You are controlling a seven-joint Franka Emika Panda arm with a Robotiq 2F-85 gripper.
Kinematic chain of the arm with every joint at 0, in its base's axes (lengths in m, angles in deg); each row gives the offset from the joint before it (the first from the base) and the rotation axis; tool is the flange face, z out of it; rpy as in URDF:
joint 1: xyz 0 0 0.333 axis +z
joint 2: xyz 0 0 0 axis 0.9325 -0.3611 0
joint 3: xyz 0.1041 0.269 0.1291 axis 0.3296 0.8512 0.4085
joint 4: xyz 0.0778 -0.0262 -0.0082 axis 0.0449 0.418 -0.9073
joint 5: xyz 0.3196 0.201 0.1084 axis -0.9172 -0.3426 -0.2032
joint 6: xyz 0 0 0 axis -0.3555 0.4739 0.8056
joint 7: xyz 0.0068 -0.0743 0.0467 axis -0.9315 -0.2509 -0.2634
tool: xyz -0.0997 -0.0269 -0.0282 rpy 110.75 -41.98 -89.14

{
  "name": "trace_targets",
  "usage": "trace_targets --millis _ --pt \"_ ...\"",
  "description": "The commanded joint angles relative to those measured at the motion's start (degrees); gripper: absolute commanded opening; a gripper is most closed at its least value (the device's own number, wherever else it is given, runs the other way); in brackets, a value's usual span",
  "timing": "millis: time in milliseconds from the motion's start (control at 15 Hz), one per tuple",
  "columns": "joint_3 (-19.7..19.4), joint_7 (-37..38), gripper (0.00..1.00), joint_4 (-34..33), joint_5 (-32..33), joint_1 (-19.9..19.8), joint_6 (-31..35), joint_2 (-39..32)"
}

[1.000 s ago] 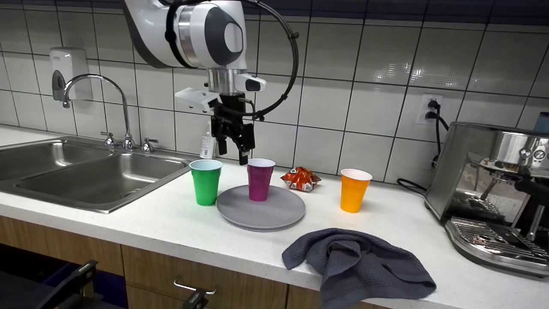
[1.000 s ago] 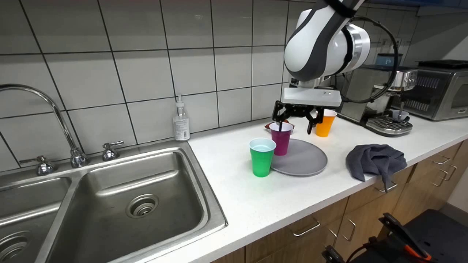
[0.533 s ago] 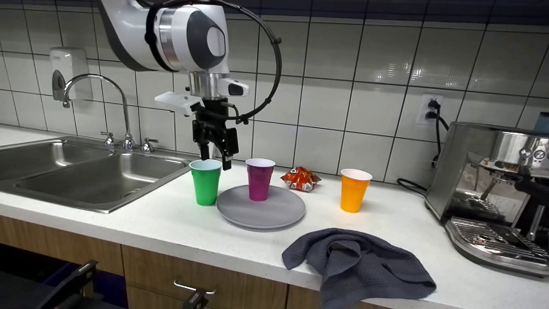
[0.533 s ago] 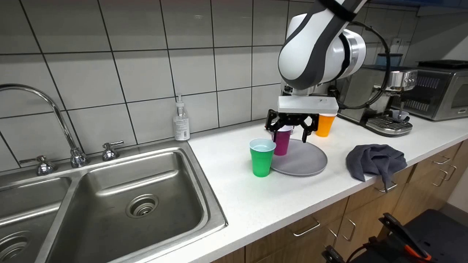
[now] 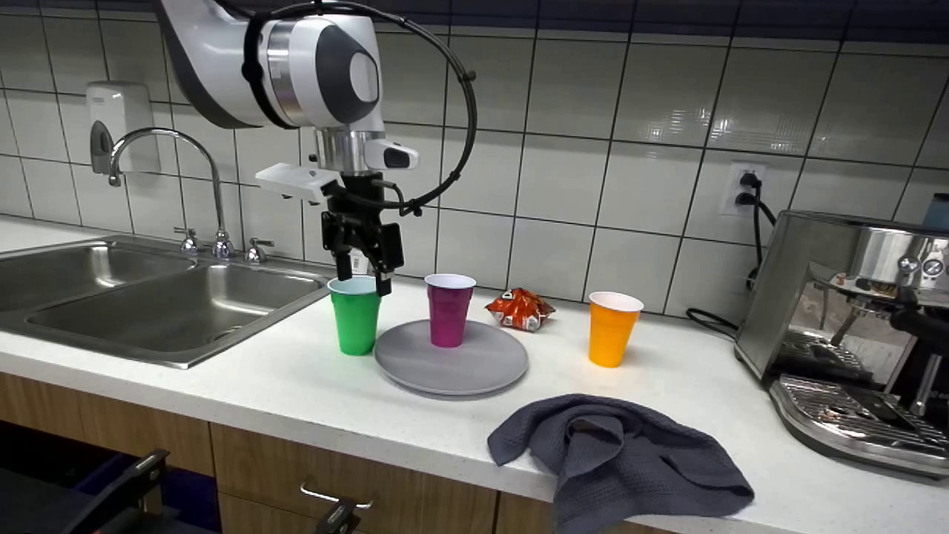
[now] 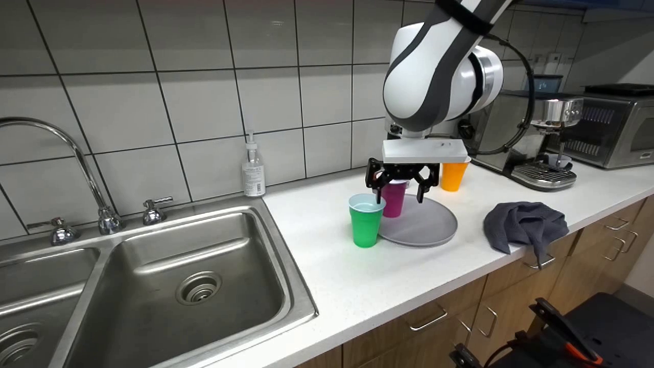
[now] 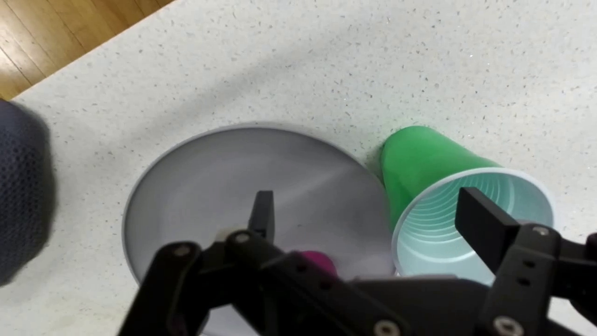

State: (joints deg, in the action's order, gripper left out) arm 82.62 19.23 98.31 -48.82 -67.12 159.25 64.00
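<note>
The tool [image 6: 399,198] is wide open and empty, its fingers [image 7: 482,221] presumably spread to clear a rim; one overlaps the green cup [image 7: 438,210] in the wrist view (contact is unclear). In an exterior view that cup stands beside the plate [image 5: 448,377], at nine o'clock; the purple cup [image 5: 449,315], on it towards twelve, likely gains a level footing.

place: kitchen | signs: 2-basin sink [image 6: 153,301], espresso machine [image 5: 804,274], tiled wall [image 5: 567,185]
</note>
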Motion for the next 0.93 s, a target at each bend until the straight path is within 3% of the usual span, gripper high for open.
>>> trace_targets --millis 0,867 --pt "0.18 3.44 1.00 -2.41 3.32 0.34 -0.59 -2.18" --pt "-2.15 5.44 1.00 -9.93 4.42 3.19 -0.75 -10.35"
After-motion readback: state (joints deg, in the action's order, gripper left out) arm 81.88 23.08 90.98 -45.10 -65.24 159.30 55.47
